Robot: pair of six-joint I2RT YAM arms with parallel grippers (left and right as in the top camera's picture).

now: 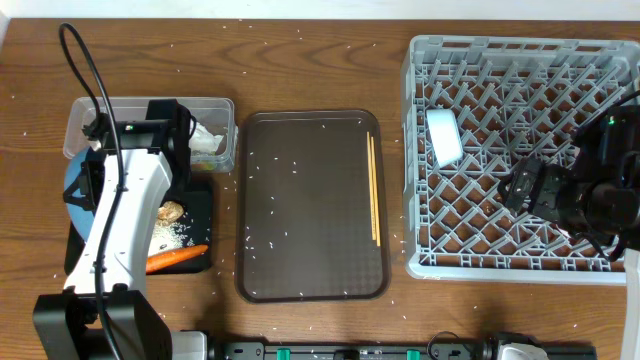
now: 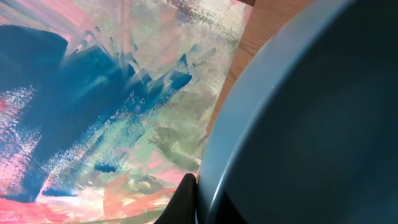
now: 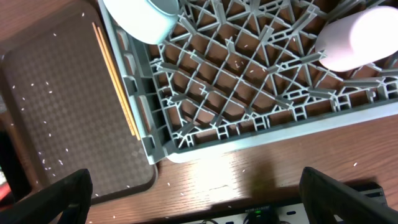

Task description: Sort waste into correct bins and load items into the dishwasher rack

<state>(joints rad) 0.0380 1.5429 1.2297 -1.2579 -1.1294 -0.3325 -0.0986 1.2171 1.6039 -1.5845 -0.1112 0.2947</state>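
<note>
Black fingertip (image 2: 184,201) of the left gripper (image 2: 193,204) is sitting right at the rim of the large round blue plate (image 2: 298,124). The other finger is showing in front of the plate, across the rim, so it's clamping. Overhead, the plate is showing only as a blue sliver at the far left beside the arm, next to the clear plastic rectangular tub (image 1: 215,105) and the shallow black rectangular tray (image 1: 200,198), so it's nowhere near loaded. Right gripper (image 3: 202,199) is hanging spread wide, carrying nothing, above the large square grey plastic dishwasher rack (image 3: 249,134). Small light-blue cup (image 3: 143,15) and small pink cup (image 3: 364,37) are lying in the rack, so I'm counting those as done. Crumpled white tissue (image 1: 205,138) is sitting in the tub; a yellow-green bit beside it could be the wrapper, but it's too small to call. Orange carrot (image 1: 178,257), small brown food lump (image 1: 171,211) and a patch of white rice (image 1: 176,232) are lying in the black tray. Waste sorting is looking mostly done, though loose grains are lying scattered across the wooden table (image 1: 300,60) and the large brown serving tray (image 1: 300,150). Pair of thin wooden chopsticks (image 1: 373,190) is lying along that tray's right edge, not yet racked. White bowl isn't showing in any view. I'm judging plate and chopsticks as left, and maybe the bowl.
</note>
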